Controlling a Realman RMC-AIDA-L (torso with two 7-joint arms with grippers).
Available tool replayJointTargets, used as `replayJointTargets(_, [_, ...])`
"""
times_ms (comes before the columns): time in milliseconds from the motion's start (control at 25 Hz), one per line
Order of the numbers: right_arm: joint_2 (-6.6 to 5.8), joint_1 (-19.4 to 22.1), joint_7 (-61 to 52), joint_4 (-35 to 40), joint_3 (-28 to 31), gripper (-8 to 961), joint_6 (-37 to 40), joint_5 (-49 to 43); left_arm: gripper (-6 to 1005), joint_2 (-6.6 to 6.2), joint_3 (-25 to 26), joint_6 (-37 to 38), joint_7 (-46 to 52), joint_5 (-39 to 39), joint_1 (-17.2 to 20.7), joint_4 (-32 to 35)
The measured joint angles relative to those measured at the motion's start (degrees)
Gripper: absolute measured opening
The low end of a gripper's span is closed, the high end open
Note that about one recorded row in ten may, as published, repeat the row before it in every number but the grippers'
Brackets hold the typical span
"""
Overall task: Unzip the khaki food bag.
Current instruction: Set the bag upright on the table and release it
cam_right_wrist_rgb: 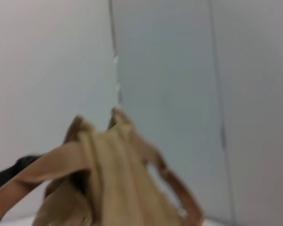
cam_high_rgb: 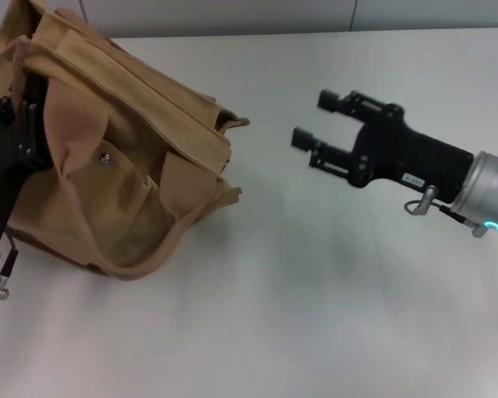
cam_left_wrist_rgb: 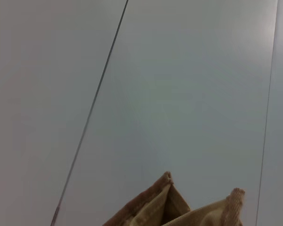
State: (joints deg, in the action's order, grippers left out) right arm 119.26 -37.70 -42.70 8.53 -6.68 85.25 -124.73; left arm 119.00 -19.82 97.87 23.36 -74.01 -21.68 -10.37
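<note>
Item 1. Left gripper [cam_high_rgb: 21, 124], black, on a black arm entering at the 9 o'clock edge of the head view. It sits against the left end of the bag, up among the handles; its fingers are buried in the fabric, which they grip.

Item 2. Khaki food bag [cam_high_rgb: 141, 191], a boxy tan canvas tote with darker-tan strap handles, occupying the 10 o'clock quarter of the white tabletop [cam_high_rgb: 315, 315]. It is tilted, its top edge running toward 4 o'clock. The front pocket faces the camera, with a small silver snap [cam_high_rgb: 104, 157] on it. One strap handle [cam_high_rgb: 162, 245] droops in a loop onto the table at the bag's 6 o'clock side. The top seam appears closed, though the zipper itself is hard to make out. The left wrist view shows only two trimmed canvas corners [cam_left_wrist_rgb: 167, 197]; the right wrist view shows the bag end-on [cam_right_wrist_rgb: 113, 179], blurred.

Item 3. Right gripper [cam_high_rgb: 315, 120], black with a silver wrist, reaching in from the 3 o'clock edge. Its two fingers are spread wide and hold nothing. It points at the bag's right end, near but apart from it.
</note>
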Motion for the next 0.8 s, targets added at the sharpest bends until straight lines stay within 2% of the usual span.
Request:
replayJointTargets(80, [0.0,-0.7,-1.3,0.5,-1.5,699,-0.7,-0.5,93,0.0,0.0,-0.1,0.0,0.0,-0.1,0.0])
replayJointTargets(120, [0.12,-2.2,-3.0,0.7,-4.6,700,-3.2,-0.8,93,0.02,0.0,-0.1,0.0,0.0,-0.1,0.0])
replayJointTargets(240, [0.26,-3.5,-3.5,0.1,-6.1,687,-6.3,-0.7,93,0.08,-0.1,-0.1,0.0,0.0,-0.1,0.0])
replayJointTargets(560, [0.57,-8.9,-1.4,-5.7,-5.9,651,-16.7,1.6,93,0.09,-0.2,-0.2,0.0,0.0,-0.1,-0.1])
replayJointTargets(800, [0.62,-11.4,6.6,-10.3,-5.9,624,-21.1,5.5,94,0.17,-0.3,-0.2,0.0,0.0,0.4,-0.3])
